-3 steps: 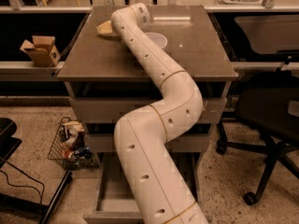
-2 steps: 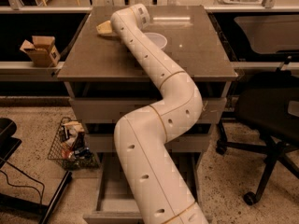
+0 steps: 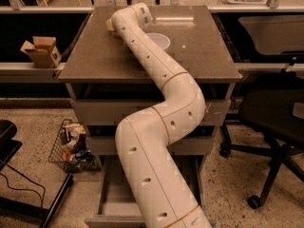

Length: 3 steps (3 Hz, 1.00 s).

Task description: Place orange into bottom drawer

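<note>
My arm reaches up from the bottom of the view and across the grey cabinet top (image 3: 95, 56). The gripper (image 3: 121, 23) is at the arm's far end, at the back left of the top, mostly hidden behind the wrist. A small tan thing (image 3: 109, 25) peeks out at its left edge. A white bowl (image 3: 160, 41) sits just right of the arm. The orange is hidden or out of view. The bottom drawer (image 3: 110, 194) is pulled open at the cabinet's foot, its grey floor partly covered by my arm.
A cardboard box (image 3: 42, 51) sits on a shelf to the left. A wire basket (image 3: 73, 144) of clutter stands on the floor left of the cabinet. A black office chair (image 3: 275, 113) stands to the right. A dark chair base (image 3: 14, 175) is at the lower left.
The tan thing by the wrist shows less than before, now mostly covered by the arm's end. The rest of the arm has hardly moved.
</note>
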Tool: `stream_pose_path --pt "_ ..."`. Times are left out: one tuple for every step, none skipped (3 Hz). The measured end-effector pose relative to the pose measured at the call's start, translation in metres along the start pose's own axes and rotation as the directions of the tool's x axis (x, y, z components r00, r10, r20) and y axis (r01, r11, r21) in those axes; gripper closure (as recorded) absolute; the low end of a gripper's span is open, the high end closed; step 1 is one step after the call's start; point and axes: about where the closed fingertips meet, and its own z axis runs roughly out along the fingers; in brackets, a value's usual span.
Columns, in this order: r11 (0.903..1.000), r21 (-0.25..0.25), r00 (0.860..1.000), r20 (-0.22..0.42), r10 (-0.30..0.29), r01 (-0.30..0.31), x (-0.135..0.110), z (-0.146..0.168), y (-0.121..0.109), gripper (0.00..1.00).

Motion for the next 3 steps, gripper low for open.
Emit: stream_pose_path --pt "1.0 0.0 1.0 0.0 0.0 0.0 0.0 0.0 0.0 0.71" --pt "1.0 0.0 1.0 0.0 0.0 0.0 0.0 0.0 0.0 0.95" --pt "0.9998 -0.017 1.0 -0.005 0.003 -0.003 0.0015 0.0006 0.0053 1.0"
